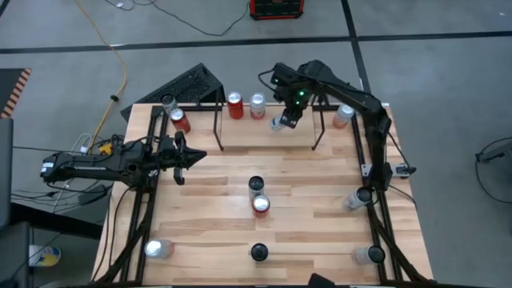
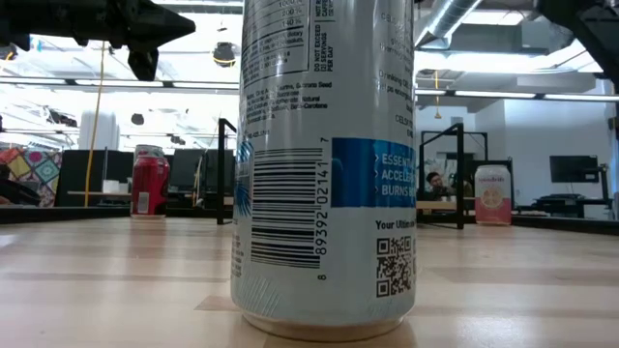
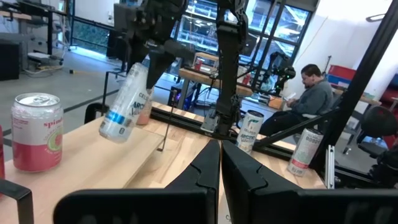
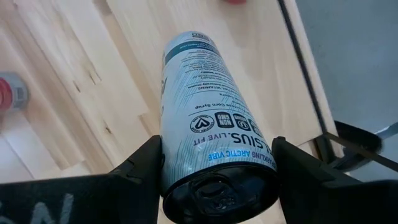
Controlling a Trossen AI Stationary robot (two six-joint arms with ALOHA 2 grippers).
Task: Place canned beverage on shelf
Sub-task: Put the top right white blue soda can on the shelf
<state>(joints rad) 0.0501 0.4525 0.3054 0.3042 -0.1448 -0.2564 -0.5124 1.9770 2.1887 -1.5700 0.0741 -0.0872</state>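
Left gripper [image 1: 198, 154] sits closed and empty over the table's left side, parked clear of my work, its fingers [image 3: 219, 163] pressed together in the left wrist view. Further right along the far edge, the shelf [image 1: 268, 106] already carries a red can [image 1: 235, 105] and a silver can [image 1: 258, 106] side by side, and two more cans stand by its left end. Right of those, my right gripper [image 1: 286, 119] holds the white-and-blue can [image 4: 208, 118] clear of the table at the shelf's right half, fingers clamped on either side of its dark top end in the right wrist view. From the left wrist camera the can [image 3: 126, 102] hangs tilted, bottom end angled down, not upright.

To do this step well, I judge that I must first bring the can upright, then line it up over the free spot just right of the silver can, keeping a gap so I do not knock that neighbour. I would lower slowly until the base rests flat on the board, and open only once it stands by itself. The shelf's thin uprights [image 1: 318, 128] stand close to my fingers, so I would come straight down and back out the same way. Spare cans [image 1: 258, 195] wait mid-table.
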